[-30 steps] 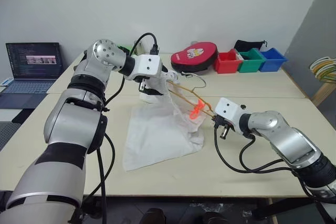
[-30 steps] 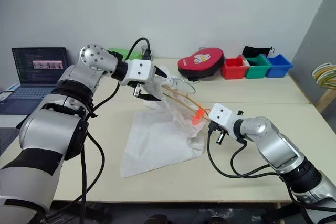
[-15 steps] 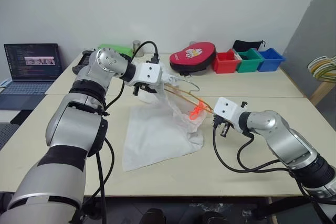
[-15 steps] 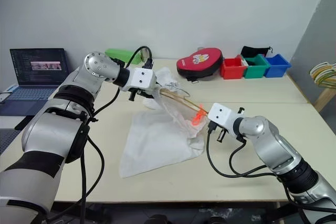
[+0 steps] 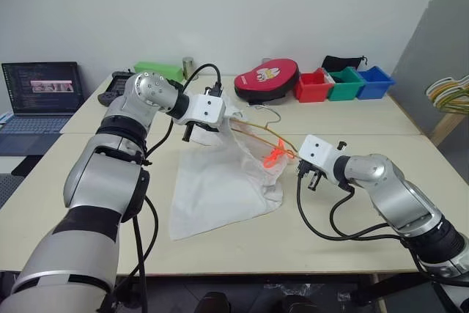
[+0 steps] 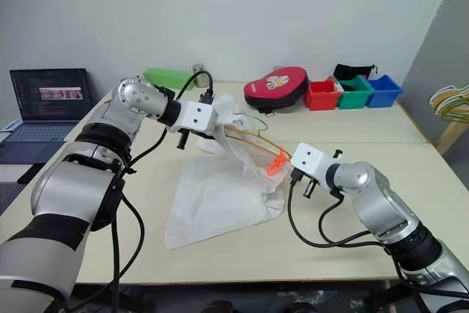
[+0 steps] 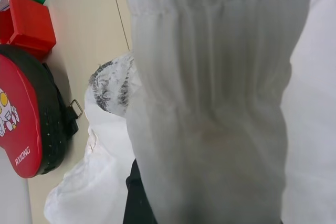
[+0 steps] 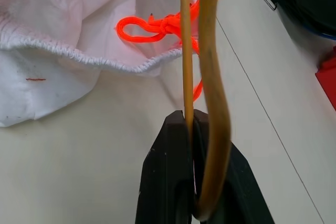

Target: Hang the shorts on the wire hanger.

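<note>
The white shorts hang from the thin yellow wire hanger and spread down onto the table, their orange cord dangling near the hanger's right end. My left gripper is shut on the gathered waistband at the upper left end, and the fabric covers its fingers. My right gripper is shut on the hanger's wire at its right corner, just right of the cord. The hanger's small hook points toward the back of the table.
A red pouch lies at the back, with red, green and blue bins to its right. A green box and a laptop sit at the left. A bunch of hangers hangs at the far right.
My left gripper has gone from open to shut on the shorts' waistband and sunk a little. The right gripper has kept its hold in place. The camera view has shifted slightly.
</note>
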